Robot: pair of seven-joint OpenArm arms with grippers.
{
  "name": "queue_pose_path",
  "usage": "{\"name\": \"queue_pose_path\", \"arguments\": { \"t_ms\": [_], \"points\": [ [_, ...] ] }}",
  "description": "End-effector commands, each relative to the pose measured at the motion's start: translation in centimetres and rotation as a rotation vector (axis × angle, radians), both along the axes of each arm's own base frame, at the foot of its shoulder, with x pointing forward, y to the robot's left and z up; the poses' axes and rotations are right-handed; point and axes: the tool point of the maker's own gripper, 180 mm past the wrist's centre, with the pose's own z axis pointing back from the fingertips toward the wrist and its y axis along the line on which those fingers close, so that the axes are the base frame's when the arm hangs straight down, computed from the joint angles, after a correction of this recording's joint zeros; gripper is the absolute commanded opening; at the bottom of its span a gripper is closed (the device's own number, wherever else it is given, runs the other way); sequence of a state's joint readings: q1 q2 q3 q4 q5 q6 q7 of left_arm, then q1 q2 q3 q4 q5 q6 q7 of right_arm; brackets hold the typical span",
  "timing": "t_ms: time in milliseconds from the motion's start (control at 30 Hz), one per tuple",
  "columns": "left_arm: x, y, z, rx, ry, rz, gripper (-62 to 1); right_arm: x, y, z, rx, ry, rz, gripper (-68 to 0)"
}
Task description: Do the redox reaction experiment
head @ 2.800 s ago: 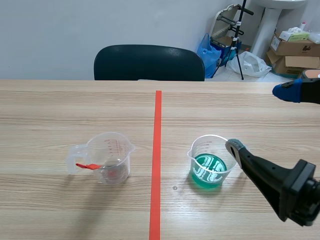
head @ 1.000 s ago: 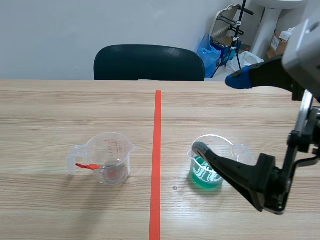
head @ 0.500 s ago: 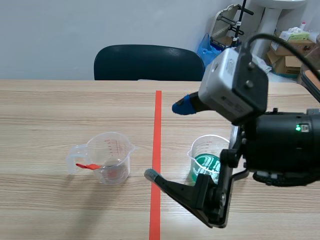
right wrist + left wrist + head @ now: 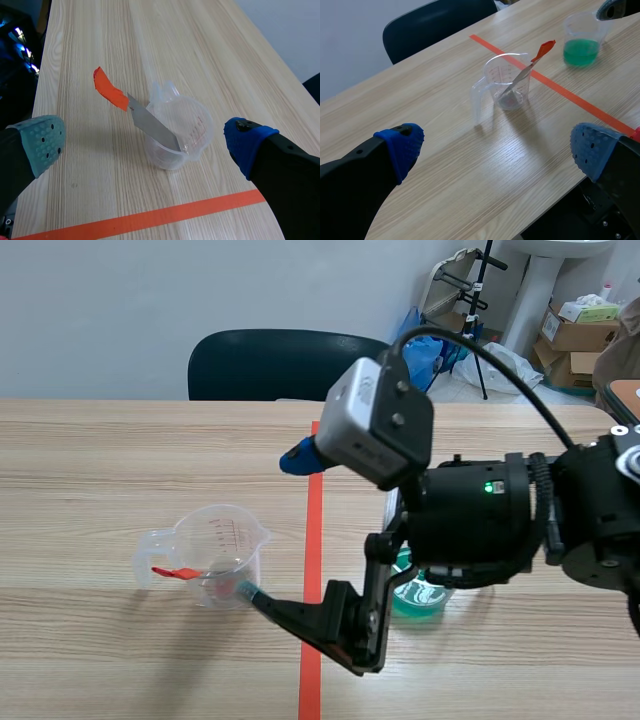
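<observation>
The right gripper (image 4: 272,523) and left gripper (image 4: 496,149) have fingers apart; the red scale (image 4: 199,126) on the clear cup (image 4: 172,145) is unreadable.

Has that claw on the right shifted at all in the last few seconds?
Yes. The right claw swung from beside the green beaker across the tape line to the clear cup.

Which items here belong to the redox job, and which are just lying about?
Job: clear measuring cup, metal strip with red end standing in it, cup of green liquid.
Lying about: black chair, cardboard boxes, blue bag, tripod.
</observation>
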State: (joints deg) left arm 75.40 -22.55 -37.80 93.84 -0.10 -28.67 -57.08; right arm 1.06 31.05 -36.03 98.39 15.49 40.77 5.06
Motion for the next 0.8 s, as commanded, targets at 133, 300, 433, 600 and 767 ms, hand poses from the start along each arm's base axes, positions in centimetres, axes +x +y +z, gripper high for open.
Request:
{"name": "queue_pose_path", "arguments": {
  "t_ms": [133,300,433,600,767],
  "points": [
    [-0.3,0.2,0.3,-0.021,-0.017,0.039,1.4,0.8,1.5,-0.2,0.021,-0.010,0.016,0.4],
    [-0.4,0.3,-0.3,-0.004,0.014,0.042,1.4,0.8,3.0,-1.0,0.006,-0.031,0.053,0.4],
    [-0.9,0.3,-0.9,0.013,0.038,0.058,1.4,0.9,4.3,-1.7,-0.007,-0.035,0.072,0.4],
    [-1.2,0.2,-1.1,0.019,0.045,0.058,1.4,1.5,5.5,-1.8,0.007,-0.028,0.075,0.4],
    [-1.2,0.2,-1.1,0.019,0.045,0.058,1.4,2.1,6.2,-2.1,-0.015,-0.054,0.074,0.4]
  ]
}}
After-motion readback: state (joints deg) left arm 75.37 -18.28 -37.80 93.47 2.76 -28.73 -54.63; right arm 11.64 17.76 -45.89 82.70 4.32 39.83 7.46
